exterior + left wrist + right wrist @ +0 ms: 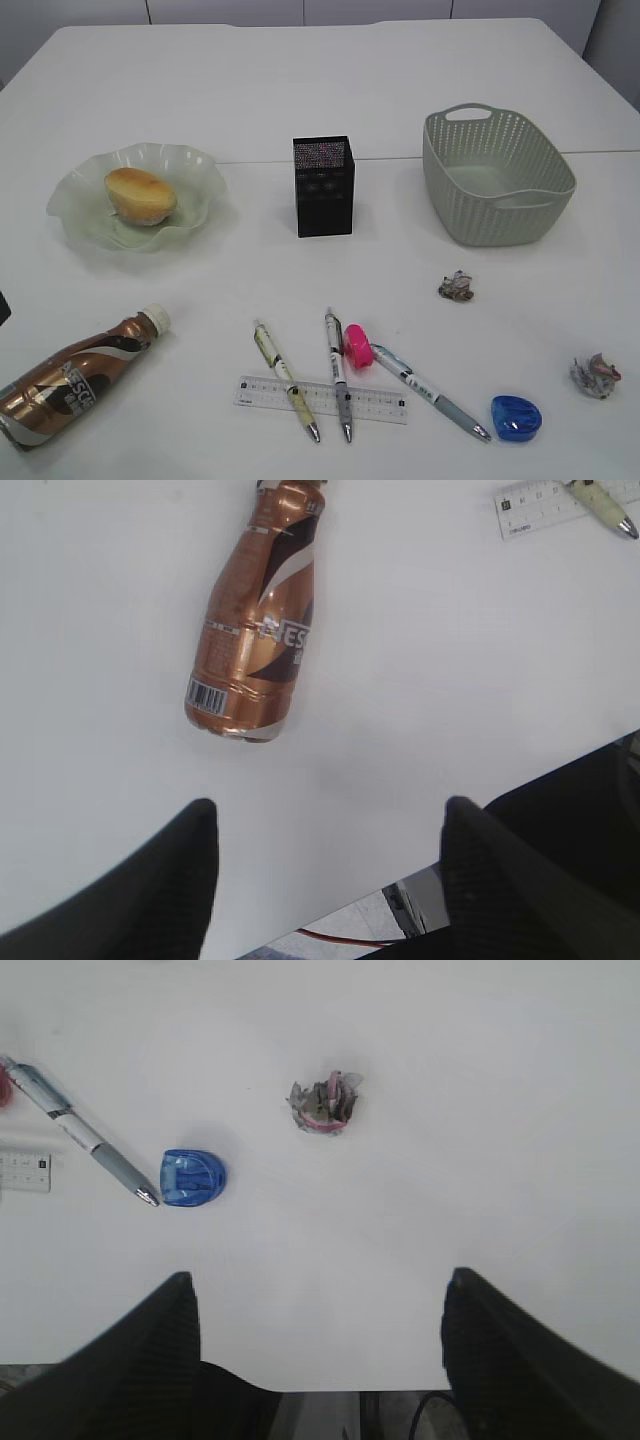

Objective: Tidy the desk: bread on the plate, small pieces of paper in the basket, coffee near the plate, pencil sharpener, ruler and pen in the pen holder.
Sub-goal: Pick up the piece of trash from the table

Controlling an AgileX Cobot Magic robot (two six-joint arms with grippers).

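The bread [141, 195] sits on the plate [190, 165] at nine o'clock on the desk [300, 90]. The coffee [75, 378] lies flat at seven. The left gripper [325, 855] hangs released over it. The right gripper [315, 1325], fingers spread, hovers above a paper ball [325, 1103] at four.

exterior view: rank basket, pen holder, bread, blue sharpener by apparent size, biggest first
1. basket
2. pen holder
3. bread
4. blue sharpener

Sharpener sits nearest the camera, so it looks larger than it would farther back; it still ranks last.
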